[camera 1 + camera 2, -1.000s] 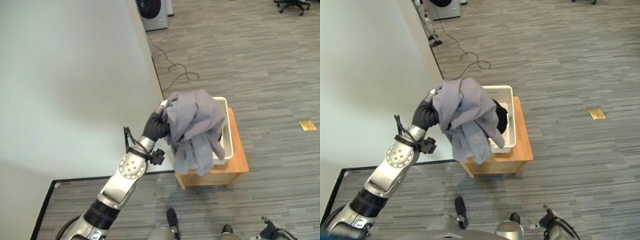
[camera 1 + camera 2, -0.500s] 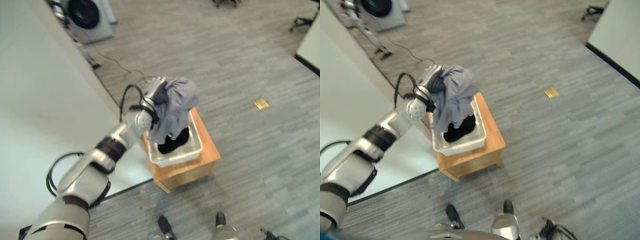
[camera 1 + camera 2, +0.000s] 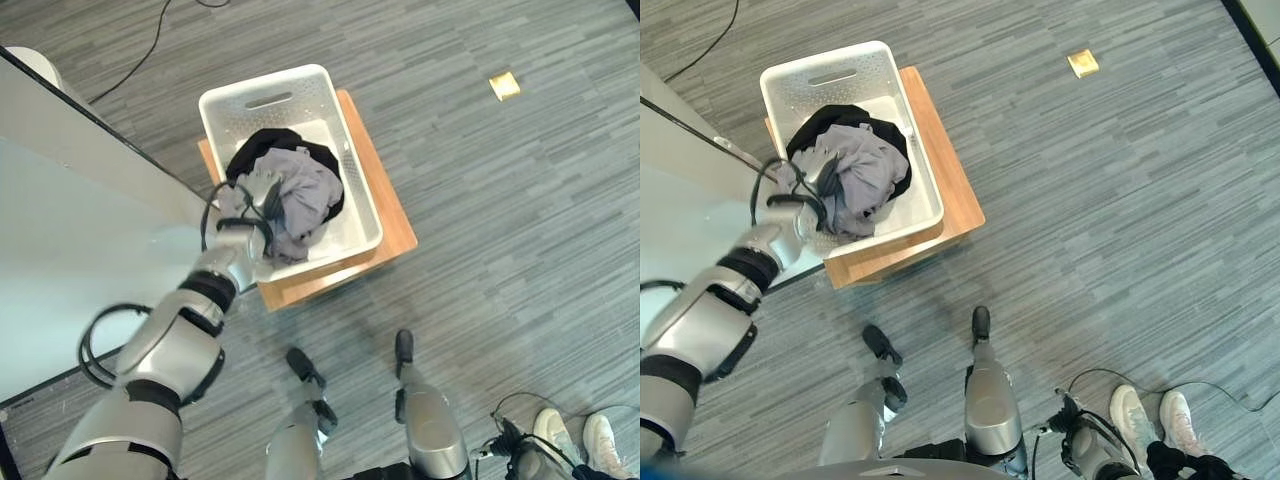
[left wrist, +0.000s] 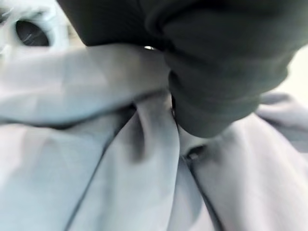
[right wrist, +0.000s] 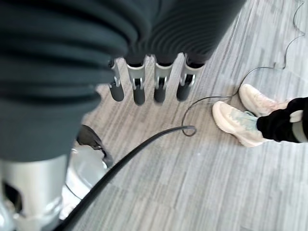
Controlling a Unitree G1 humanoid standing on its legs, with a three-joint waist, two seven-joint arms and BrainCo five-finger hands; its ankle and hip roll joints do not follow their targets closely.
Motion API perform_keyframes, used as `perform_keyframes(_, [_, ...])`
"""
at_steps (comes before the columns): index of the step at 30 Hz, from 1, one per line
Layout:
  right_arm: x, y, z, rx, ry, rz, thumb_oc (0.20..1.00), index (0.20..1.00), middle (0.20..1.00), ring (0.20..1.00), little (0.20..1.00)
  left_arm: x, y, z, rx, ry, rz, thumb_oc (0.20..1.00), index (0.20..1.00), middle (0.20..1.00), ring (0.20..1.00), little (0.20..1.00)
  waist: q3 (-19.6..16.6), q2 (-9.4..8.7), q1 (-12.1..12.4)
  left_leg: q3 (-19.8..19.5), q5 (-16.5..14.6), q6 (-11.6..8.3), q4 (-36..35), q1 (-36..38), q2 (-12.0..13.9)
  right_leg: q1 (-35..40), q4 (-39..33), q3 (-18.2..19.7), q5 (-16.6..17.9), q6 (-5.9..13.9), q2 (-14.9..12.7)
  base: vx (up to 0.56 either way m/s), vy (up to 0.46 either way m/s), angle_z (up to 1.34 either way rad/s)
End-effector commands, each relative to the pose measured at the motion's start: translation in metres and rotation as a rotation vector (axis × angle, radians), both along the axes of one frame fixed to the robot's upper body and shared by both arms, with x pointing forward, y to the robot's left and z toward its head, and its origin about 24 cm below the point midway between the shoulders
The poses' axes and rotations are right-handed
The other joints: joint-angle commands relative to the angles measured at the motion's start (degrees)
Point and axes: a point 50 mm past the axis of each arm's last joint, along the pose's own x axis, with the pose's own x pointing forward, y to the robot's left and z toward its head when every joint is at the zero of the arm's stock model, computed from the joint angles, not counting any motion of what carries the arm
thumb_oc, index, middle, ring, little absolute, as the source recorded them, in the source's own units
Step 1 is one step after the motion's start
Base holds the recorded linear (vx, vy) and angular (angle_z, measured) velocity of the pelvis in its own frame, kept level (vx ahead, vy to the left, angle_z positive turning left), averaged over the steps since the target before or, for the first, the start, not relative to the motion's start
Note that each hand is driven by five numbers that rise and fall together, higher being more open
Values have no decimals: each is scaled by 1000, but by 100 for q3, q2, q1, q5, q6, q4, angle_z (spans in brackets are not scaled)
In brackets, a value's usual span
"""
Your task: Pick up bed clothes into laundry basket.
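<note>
Left hand (image 3: 252,196) was down in the white laundry basket (image 3: 345,150), buried at the edge of the grey bed clothes (image 3: 300,205). Its fingers were hidden in the folds, so I couldn't tell whether it was clamped or loose; the left wrist view gave just the dark cover against grey cloth (image 4: 96,159).

Count: one basket, one grey bundle, and one black garment (image 3: 830,122) under it, showing past the grey at roughly 11 to 2 o'clock. How far the black piece ran underneath was covered. All of the cloth sat inside the basket walls.

The basket stood on one low wooden stand (image 3: 392,222), whose top showed along the 3 and 6 o'clock sides. One pale wall stood at 9 o'clock of the basket, cut off by the frame.

Right hand (image 5: 149,79) hung over the floor, fingers straight and spread in a row, holding nothing.

A person's pale shoes (image 5: 240,113), two of them, were on the grey carpet (image 3: 1120,200) near it. One small yellow tag (image 3: 1081,62) lay on the floor at 2 o'clock; no writing legible on it.
</note>
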Motion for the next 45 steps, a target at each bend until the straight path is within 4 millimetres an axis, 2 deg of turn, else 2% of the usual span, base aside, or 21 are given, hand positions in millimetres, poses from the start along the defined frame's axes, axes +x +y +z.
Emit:
perform_keyframes(1, [1,-11,5,-56,-38,7,1000,1000,1000,1000,1000,9,-38,26,-175,-120,-60,1000,1000,1000,1000,1000,-463,67,216,-128,-832,-481,42,359,479,-349,68,-359,-288,458,-502,26,-61,9])
perform_keyframes(6, [36,-12,27,-84,-184,43,1000,1000,1000,1000,1000,1,-85,46,-424,-185,-230,1000,1000,1000,1000,1000,-683,180,244,-233,-859,-470,42,451,458,-173,68,-374,-379,407,-439,60,-68,16])
perform_keyframes(8, [78,-20,61,-140,-344,74,1000,1000,1000,1000,1000,-12,-111,73,-620,-245,-379,1000,1000,1000,1000,1000,-873,314,328,-318,-841,-465,42,521,447,3,68,-417,-447,351,-369,90,-96,0])
perform_keyframes(11, [126,-34,125,-232,-581,144,1000,1000,1000,1000,1000,-31,-119,105,-720,-340,-529,1000,1000,1000,1000,1000,-1004,480,468,-429,-811,-484,42,633,453,245,68,-467,-550,299,-294,92,-86,21])
perform_keyframes(12, [153,-40,175,-282,-739,168,1000,1000,1000,1000,1000,-41,-115,119,-781,-387,-592,1000,1000,1000,1000,1000,-1078,582,586,-491,-796,-504,42,722,450,415,68,-522,-635,274,-232,53,-77,33])
perform_keyframes(13, [154,-40,175,-283,-740,169,1000,1000,1000,1000,1000,-41,-115,119,-781,-388,-591,1000,1000,1000,1000,1000,-1078,588,579,-495,-774,-501,42,701,453,397,68,-523,-616,265,-227,69,-69,26])
perform_keyframes(17, [185,-29,268,-329,-1046,237,1000,1000,1000,1000,1000,-69,-87,141,-932,-505,-688,1000,1000,1000,1000,1000,-1248,778,883,-651,-676,-553,42,786,509,624,68,-645,-751,169,-101,49,-75,17])
perform_keyframes(18, [187,-22,335,-287,-1250,265,1000,1000,1000,1000,1000,-74,-67,146,-933,-531,-680,1000,1000,1000,1000,1000,-1321,763,966,-675,-669,-597,42,835,535,702,68,-653,-812,172,-62,36,-100,21])
perform_keyframes(19, [161,1,342,-267,-1370,387,1000,1000,1000,1000,1000,-93,-38,144,-971,-612,-657,1000,1000,1000,1000,1000,-1300,799,899,-653,-624,-600,42,867,583,723,68,-631,-827,152,-8,39,-86,18])
perform_keyframes(23, [97,30,272,-90,-1308,418,1000,1000,1000,1000,1000,-142,19,99,-1024,-646,-470,1000,1000,1000,1000,1000,-1340,900,1113,-751,-544,-638,42,880,692,895,68,-692,-1031,26,125,17,-101,5])
perform_keyframes(27, [81,50,249,42,-1249,474,1000,1000,1000,1000,1000,-189,37,34,-1157,-483,-291,1000,1000,1000,1000,1000,-1288,859,1624,-1428,-400,-601,371,525,471,969,68,-846,-1108,-92,221,-82,-147,55])
perform_keyframes(30, [83,62,254,87,-1314,502,1000,1000,1000,1000,1000,-196,28,10,-1280,-390,-276,1000,1000,1000,1000,1000,-1181,563,1765,-330,-985,-370,1599,284,891,804,68,-1469,-1027,-312,-79,-382,-253,110])
perform_keyframes(31, [85,68,257,94,-1342,523,1000,1000,1000,1000,1000,-201,31,3,-1264,-357,-247,1000,1000,1000,1000,1000,-1150,473,1836,-190,-1267,-404,2481,168,1227,861,68,-1635,-1160,-391,-73,-282,-329,296])
perform_keyframes(33, [84,76,258,115,-1354,554,1000,1000,1000,1000,1000,-203,32,-3,-1294,-337,-230,1000,1000,1000,1000,1000,-1181,428,1898,-21,-1406,-367,2696,335,1384,862,68,-1919,-1121,-459,-49,-188,-267,195])
perform_keyframes(34, [82,84,259,131,-1378,585,1000,1000,1000,1000,1000,-204,30,-17,-1317,-262,-207,1000,1000,1000,1000,1000,-1309,331,1965,489,-1549,-358,3140,829,1465,855,68,-2546,-1124,-642,-26,-186,-335,69])
perform_keyframes(37, [84,93,257,130,-1369,651,1000,1000,1000,1000,1000,-203,28,-34,-1308,-172,-171,1000,1000,1000,1000,1000,-1530,122,1973,1483,-1498,-584,4198,1718,1604,1036,68,-3790,-1337,-1035,93,-180,-376,264])
perform_keyframes(39, [86,93,258,111,-1366,648,1000,1000,1000,1000,1000,-201,25,-37,-1321,-137,-178,1000,1000,1000,1000,1000,-1643,56,1914,1732,-1438,-642,4314,2095,1645,1063,68,-4269,-1409,-1205,83,-131,-86,246])
perform_keyframes(42, [88,89,255,105,-1359,619,1000,1000,1000,1000,1000,-200,24,-41,-1340,-121,-168,1000,1000,1000,1000,1000,-1715,62,1704,1852,-1503,-689,3696,2371,1297,1091,100,-4777,-1421,-1368,86,-260,76,310])
perform_keyframes(43, [87,80,251,93,-1346,570,1000,1000,1000,1000,1000,-199,21,-44,-1354,-100,-161,1000,1000,1000,1000,1000,-1766,57,1537,2113,-1861,-399,2752,2312,909,1021,237,-5189,-1394,-1476,37,-234,155,155])
perform_keyframes(44, [87,80,251,91,-1345,569,1000,1000,1000,1000,1000,-199,20,-44,-1354,-97,-162,1000,1000,1000,1000,1000,-1791,50,1494,2083,-1850,-329,2607,2313,816,1007,281,-5250,-1385,-1466,-29,-349,405,164])
perform_keyframes(45, [89,72,246,97,-1329,503,1000,1000,1000,1000,1000,-195,18,-43,-1347,-82,-178,1000,1000,1000,1000,1000,-1904,164,1252,1960,-2104,-22,1004,2482,520,587,857,-5423,-1168,-1379,-410,-97,334,181])
